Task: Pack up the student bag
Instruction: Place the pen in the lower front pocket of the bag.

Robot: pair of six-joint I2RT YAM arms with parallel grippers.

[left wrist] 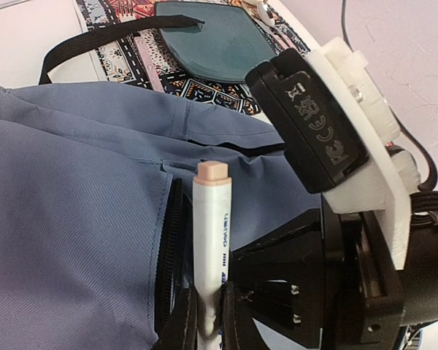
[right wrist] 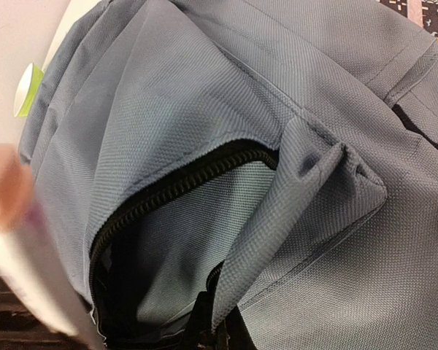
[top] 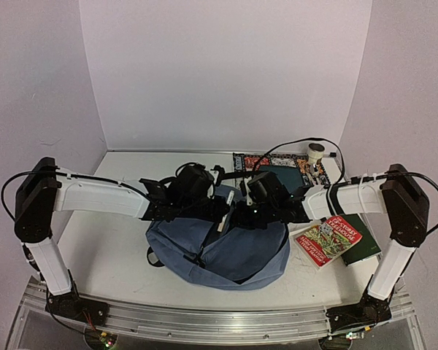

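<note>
Pinched between the dark fingers of the left gripper (left wrist: 208, 317) stands a white plastic marker pen with a pale peach end (left wrist: 210, 219), blue print running along its barrel. It sits just beside the black zip of the large slate-blue fabric student bag (top: 226, 259). That bag lies slumped in the middle of the white surface (top: 109, 240), between the two arms.

The right gripper (right wrist: 217, 324) is pressed together on a fold of the bag's fabric at the rim of the front pocket (right wrist: 168, 248). The cloth tents up there, and the unzipped pocket mouth gapes dark. The pen shows as a pale blur at the left of the right wrist view.

Behind the bag, a dark teal plate rests on a patterned rectangular mat (left wrist: 131, 62), with a white cup (top: 317, 150) beyond. To the bag's right, a red illustrated book (top: 327, 240) overlaps a dark green book (top: 366, 246).
</note>
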